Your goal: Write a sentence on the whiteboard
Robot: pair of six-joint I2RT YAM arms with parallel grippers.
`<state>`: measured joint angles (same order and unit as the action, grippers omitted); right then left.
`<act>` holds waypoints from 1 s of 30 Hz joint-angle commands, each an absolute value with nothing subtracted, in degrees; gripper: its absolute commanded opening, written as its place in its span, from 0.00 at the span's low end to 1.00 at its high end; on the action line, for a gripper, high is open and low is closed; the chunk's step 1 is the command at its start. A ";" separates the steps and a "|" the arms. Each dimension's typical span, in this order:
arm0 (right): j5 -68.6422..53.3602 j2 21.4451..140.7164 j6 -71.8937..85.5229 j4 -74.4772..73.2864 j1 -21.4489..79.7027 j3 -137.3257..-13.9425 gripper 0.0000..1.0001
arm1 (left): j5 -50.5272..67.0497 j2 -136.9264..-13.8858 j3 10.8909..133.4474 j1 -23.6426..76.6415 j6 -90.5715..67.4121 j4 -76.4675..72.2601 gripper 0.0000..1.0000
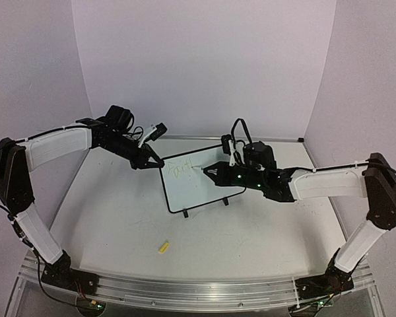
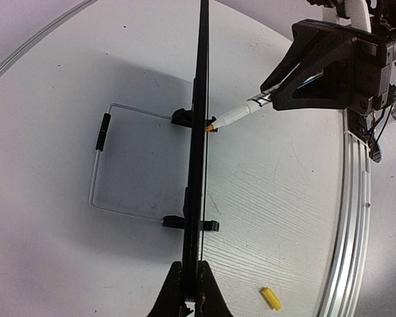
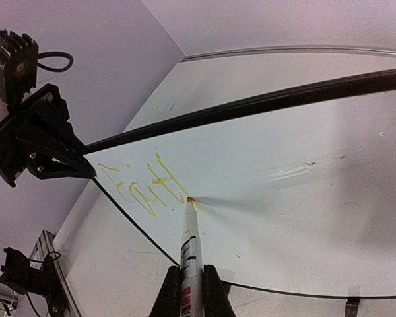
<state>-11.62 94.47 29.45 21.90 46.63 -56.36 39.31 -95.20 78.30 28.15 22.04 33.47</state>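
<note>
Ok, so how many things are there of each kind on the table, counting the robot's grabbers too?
whiteboard: 1
marker: 1
yellow cap: 1
grippers: 2, the left gripper and the right gripper
total: 5

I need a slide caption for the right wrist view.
Right gripper holds a white yellow-tipped marker against the black-framed whiteboard beside yellow handwriting.

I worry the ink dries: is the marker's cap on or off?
Off. The marker shows a bare orange tip against the whiteboard; a yellow cap-like piece lies on the table.
</note>
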 commanded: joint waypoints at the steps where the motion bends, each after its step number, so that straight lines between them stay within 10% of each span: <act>1: -9.87 92.02 29.78 25.24 46.39 -57.95 0.00 | 37.03 -96.39 77.75 29.68 23.29 38.93 0.00; 30: -6.18 91.58 31.78 24.40 46.37 -53.84 0.00 | 36.91 -96.33 77.72 29.71 23.31 39.02 0.00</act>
